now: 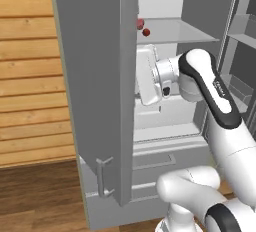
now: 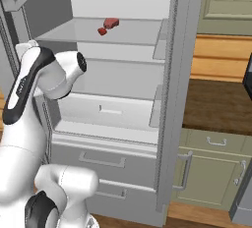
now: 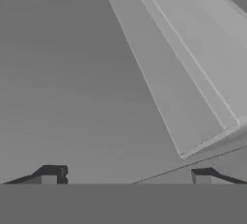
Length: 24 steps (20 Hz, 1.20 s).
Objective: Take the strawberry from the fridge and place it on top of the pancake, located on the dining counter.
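Open fridge, strawberry on grey shelf, gripper spread, wood-panelled wall

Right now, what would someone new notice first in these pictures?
The fridge stands open, with a strawberry and another red item on its upper shelf. The white arm reaches towards the inner side of the fridge's left door, its end effector spread wide with nothing between the fingertips.
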### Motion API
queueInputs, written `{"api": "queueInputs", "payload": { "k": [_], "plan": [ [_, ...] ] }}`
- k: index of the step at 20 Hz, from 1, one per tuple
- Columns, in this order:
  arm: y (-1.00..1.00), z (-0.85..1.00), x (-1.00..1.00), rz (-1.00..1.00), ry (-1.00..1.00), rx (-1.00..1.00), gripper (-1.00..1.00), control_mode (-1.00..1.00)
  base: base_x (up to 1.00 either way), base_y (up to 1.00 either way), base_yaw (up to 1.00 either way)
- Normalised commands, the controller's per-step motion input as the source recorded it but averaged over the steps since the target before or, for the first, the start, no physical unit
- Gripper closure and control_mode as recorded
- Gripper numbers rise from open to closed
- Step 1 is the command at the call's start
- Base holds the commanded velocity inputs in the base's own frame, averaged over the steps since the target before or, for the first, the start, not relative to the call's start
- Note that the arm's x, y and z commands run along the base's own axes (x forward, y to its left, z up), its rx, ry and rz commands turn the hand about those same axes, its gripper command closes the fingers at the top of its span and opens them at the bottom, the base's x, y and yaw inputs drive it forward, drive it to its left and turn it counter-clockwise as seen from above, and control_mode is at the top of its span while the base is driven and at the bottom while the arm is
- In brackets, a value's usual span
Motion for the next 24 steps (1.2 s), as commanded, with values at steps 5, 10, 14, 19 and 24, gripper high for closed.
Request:
{"api": "queueInputs", "payload": {
  "k": [5,10,14,19,24],
  "plan": [
    [0.85,0.0,-0.19,0.0,-0.04,-0.01,-1.0,-1.0,0.0,0.0,0.0],
    [0.9,0.0,-0.07,0.0,0.0,0.0,-1.0,-1.0,0.0,0.0,0.0],
    [0.61,0.0,-0.05,0.0,0.0,0.0,-1.0,-1.0,0.0,0.0,0.0],
    [0.22,0.0,-0.01,0.0,0.01,0.0,-1.0,-1.0,0.0,0.0,0.0],
    [0.25,0.0,-0.01,0.0,0.06,0.0,-1.0,-1.0,0.0,0.0,0.0]
  ]
}}
